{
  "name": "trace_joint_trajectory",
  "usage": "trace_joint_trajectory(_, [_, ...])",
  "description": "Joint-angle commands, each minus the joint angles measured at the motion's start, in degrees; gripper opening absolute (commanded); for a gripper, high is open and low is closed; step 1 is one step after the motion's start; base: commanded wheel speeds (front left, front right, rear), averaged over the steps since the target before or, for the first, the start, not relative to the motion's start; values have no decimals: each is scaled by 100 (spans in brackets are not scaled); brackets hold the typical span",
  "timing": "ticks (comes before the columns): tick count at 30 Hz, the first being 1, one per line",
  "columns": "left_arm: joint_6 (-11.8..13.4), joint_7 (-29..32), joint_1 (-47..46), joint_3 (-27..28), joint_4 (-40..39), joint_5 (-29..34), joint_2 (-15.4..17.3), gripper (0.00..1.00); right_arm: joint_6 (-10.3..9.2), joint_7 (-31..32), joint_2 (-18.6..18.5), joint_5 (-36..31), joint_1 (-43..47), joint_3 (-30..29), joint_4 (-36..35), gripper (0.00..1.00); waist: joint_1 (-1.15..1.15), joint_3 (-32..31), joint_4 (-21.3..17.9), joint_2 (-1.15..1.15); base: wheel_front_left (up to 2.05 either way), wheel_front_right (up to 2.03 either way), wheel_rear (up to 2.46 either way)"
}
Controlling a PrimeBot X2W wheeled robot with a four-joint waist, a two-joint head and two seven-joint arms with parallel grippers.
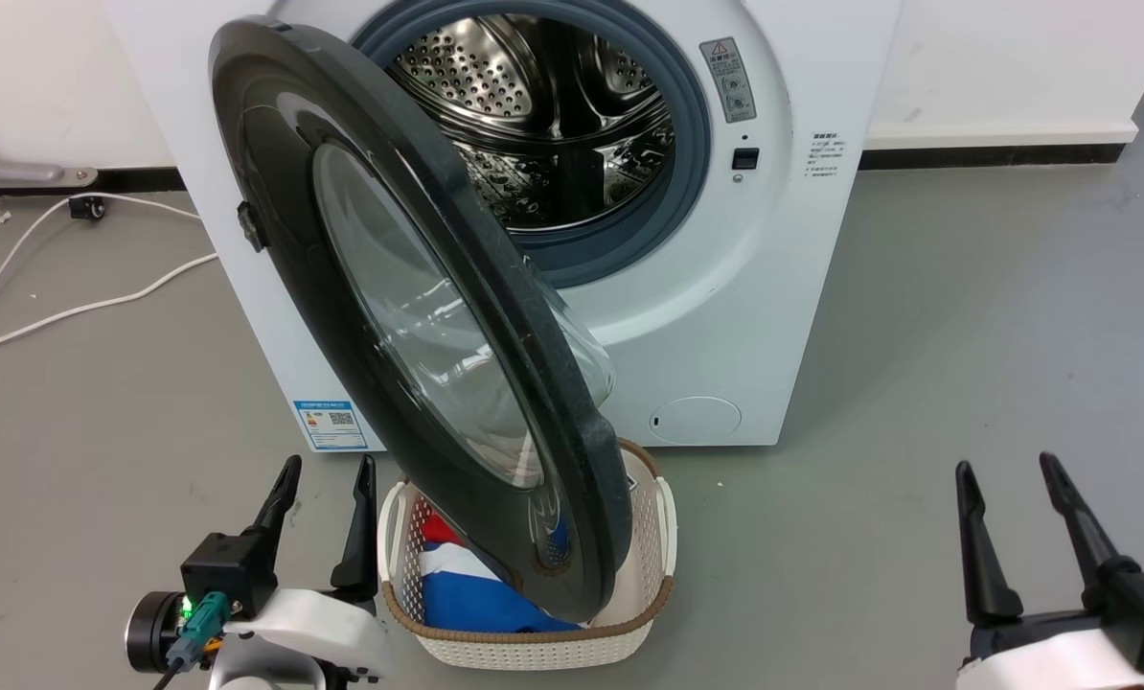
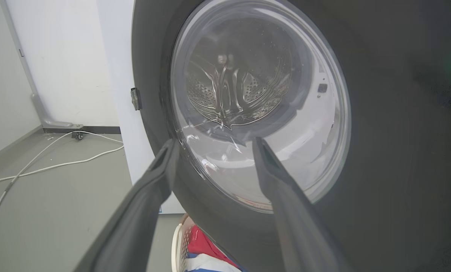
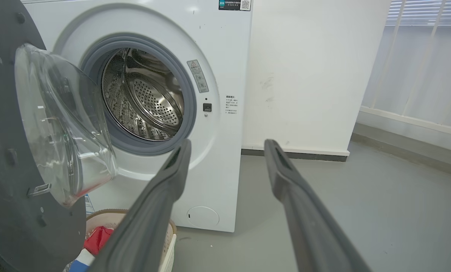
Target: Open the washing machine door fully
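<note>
Black washing machine door (image 1: pixel 419 316) ajar over laundry basket (image 1: pixel 534 654); white cable (image 1: pixel 83 308) left.

Laundry basket (image 1: pixel 534 654) partly behind door (image 1: pixel 409 316)

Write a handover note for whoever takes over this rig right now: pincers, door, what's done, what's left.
Left pincer: open, empty, low on the robot's left, pointing at the outer face of the washing machine door, not gripping it.
Right pincer: open, empty, far to the right, apart from the door.
Door: unlatched and swung out partway from the washer, its lower edge over the laundry basket.
Done: the drum is exposed.
Left: the door is not fully open. It probably needs swinging further toward the robot's left.
</note>
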Motion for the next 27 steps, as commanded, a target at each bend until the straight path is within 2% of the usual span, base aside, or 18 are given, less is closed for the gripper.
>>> trace_joint_trajectory(1, [3, -15, 5, -1, 5, 48, 35, 100, -1, 3, 32, -45, 104, 24, -33, 100, 0, 9, -6, 0, 0, 0, 0])
trace_joint_trajectory(20, [3, -15, -65, -23, 31, 46, 128, 98, -1, -107, 74, 111, 56, 173, 363, 100, 0, 28, -48, 0, 0, 0, 0])
trace_joint_trajectory(22, [3, -15, -66, -30, 27, 39, 117, 40, -1, -108, 75, 99, 56, 178, 357, 100, 0, 31, -48, 0, 0, 0, 0])
trace_joint_trajectory(23, [3, -15, -67, -36, 23, 39, 113, 0, -1, -103, 75, 95, 61, 182, 353, 100, 0, 31, -48, 0, 0, 0, 0])
trace_joint_trajectory(27, [3, -15, -83, -25, 2, 26, 125, 0, -1, -79, 75, 98, 80, 192, 336, 100, 0, 23, -51, 0, 0, 0, 0])
